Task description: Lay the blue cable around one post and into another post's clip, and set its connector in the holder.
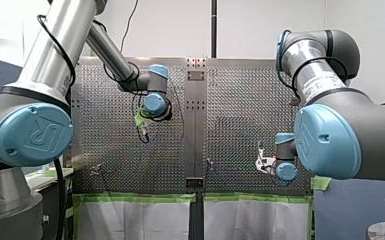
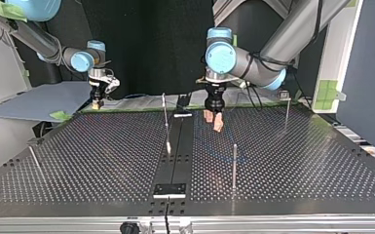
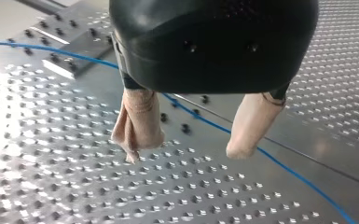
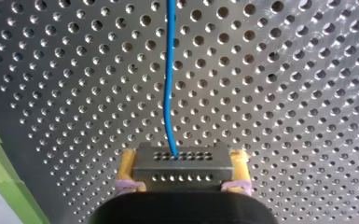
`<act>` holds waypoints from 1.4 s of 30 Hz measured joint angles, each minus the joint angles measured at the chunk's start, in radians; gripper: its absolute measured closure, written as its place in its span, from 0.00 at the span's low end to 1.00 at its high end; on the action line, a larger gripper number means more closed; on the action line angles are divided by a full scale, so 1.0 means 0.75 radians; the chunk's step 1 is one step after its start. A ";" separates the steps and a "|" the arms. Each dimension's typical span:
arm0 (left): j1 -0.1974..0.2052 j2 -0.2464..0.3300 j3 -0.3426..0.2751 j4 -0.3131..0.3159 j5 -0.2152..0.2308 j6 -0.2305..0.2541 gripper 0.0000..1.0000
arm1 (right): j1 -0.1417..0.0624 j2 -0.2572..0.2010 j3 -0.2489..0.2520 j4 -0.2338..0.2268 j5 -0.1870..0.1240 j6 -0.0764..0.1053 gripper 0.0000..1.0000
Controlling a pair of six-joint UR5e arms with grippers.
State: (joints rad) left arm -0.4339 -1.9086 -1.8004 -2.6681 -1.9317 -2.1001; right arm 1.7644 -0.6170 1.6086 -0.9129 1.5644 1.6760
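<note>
– Where's the thin blue cable (image 4: 169, 70)?
– On the holey metal worktop (image 3: 74, 186). My right pincer (image 4: 182, 169) grips its grey metal connector (image 4: 182, 177) to carry it; my left pincer (image 3: 184, 153) hangs spread above, to grab

Robotics laboratory: a left arm (image 1: 40, 75) and right arm (image 1: 330, 115), both industrial robots with blue joint caps, reach over a perforated metal table (image 2: 102, 146) studded with thin upright posts (image 2: 234, 165). Green tape (image 1: 135, 198) marks the table's edge; white walls (image 1: 260, 25) and a dark backdrop (image 2: 151, 44) enclose the cell.
</note>
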 joint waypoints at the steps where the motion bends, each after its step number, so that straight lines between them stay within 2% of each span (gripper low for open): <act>1: 0.002 0.011 0.000 -0.001 -0.001 -0.011 0.00 | 0.000 0.001 0.000 0.001 0.000 -0.001 0.98; 13: 0.045 0.169 0.000 0.031 -0.012 -0.169 0.00 | 0.000 0.005 0.000 -0.002 0.000 -0.005 0.98; 18: 0.090 0.235 -0.011 0.031 -0.053 -0.235 0.00 | 0.000 0.007 0.000 -0.002 0.000 -0.005 0.98; 22: 0.131 0.279 -0.042 0.033 -0.051 -0.279 0.00 | 0.000 0.009 0.000 -0.003 0.000 -0.005 0.98; 27: 0.172 0.336 -0.084 0.074 -0.025 -0.336 0.00 | 0.000 0.009 0.000 -0.007 -0.001 -0.001 0.98; 30: 0.170 0.363 -0.091 0.104 -0.001 -0.367 0.00 | 0.000 0.009 0.000 -0.009 0.000 0.001 0.98; 36: 0.160 0.373 -0.092 0.157 0.063 -0.434 0.00 | 0.000 0.011 0.000 -0.018 0.000 0.001 0.98; 42: 0.176 0.374 -0.093 0.163 0.126 -0.503 0.00 | 0.000 0.011 -0.006 -0.010 0.000 0.002 0.98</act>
State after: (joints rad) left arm -0.3018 -1.6283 -1.8698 -2.5459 -1.8371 -2.4770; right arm 1.7647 -0.6086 1.6038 -0.9203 1.5647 1.6776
